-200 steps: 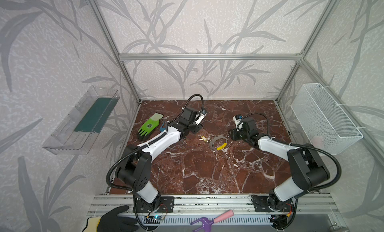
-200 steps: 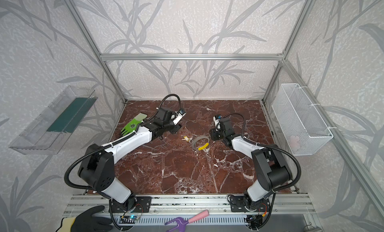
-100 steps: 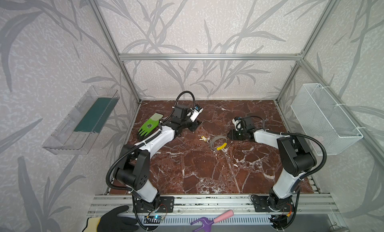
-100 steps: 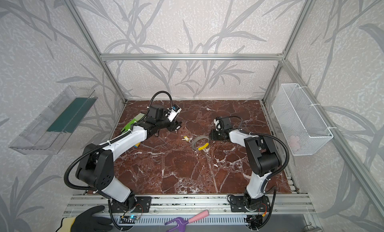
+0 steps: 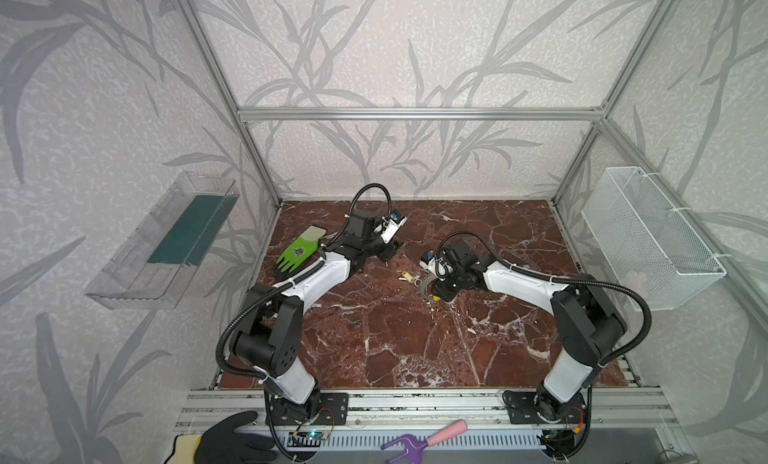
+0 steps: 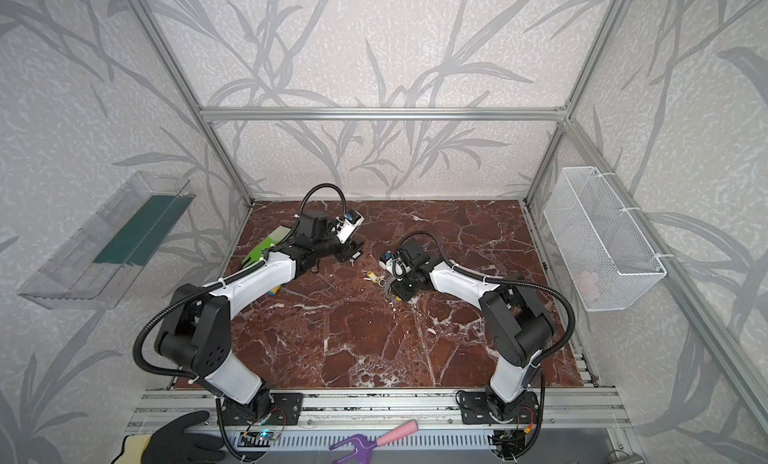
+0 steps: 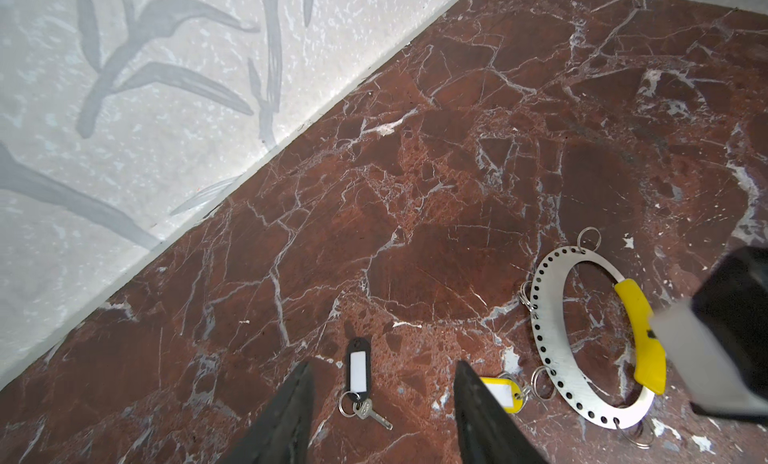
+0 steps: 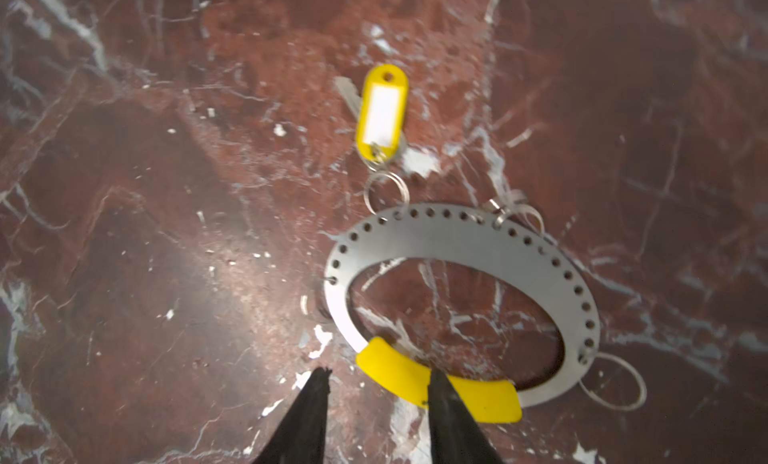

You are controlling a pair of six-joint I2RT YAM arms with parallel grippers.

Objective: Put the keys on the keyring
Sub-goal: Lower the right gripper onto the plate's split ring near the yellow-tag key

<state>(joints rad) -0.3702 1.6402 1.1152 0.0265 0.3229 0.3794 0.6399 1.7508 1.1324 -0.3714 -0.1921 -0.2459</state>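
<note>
The keyring (image 7: 552, 350), a flat grey perforated loop with a yellow segment (image 8: 490, 399), lies on the marble floor and shows in both top views (image 5: 424, 286) (image 6: 388, 286). The yellow-tagged key (image 8: 382, 109) (image 5: 409, 278) lies beside it, and its small rings touch the loop's rim. The black-fob key (image 7: 359, 370) lies apart, seen between the fingers of my open left gripper (image 7: 383, 364) (image 5: 390, 250). My right gripper (image 8: 379, 374) (image 5: 440, 292) is open low over the keyring, with one finger across the yellow segment and nothing held.
A green glove (image 5: 299, 250) lies at the back left by my left arm. A clear tray (image 5: 166, 242) hangs on the left wall and a wire basket (image 5: 648, 237) on the right wall. A black glove (image 5: 232, 441) and a purple-pink tool (image 5: 419, 439) lie in front of the rail.
My right gripper has moved forward and left, down onto the keyring's yellow segment. My left gripper has moved slightly left, near the black-fob key. Both jaws have narrowed slightly.
</note>
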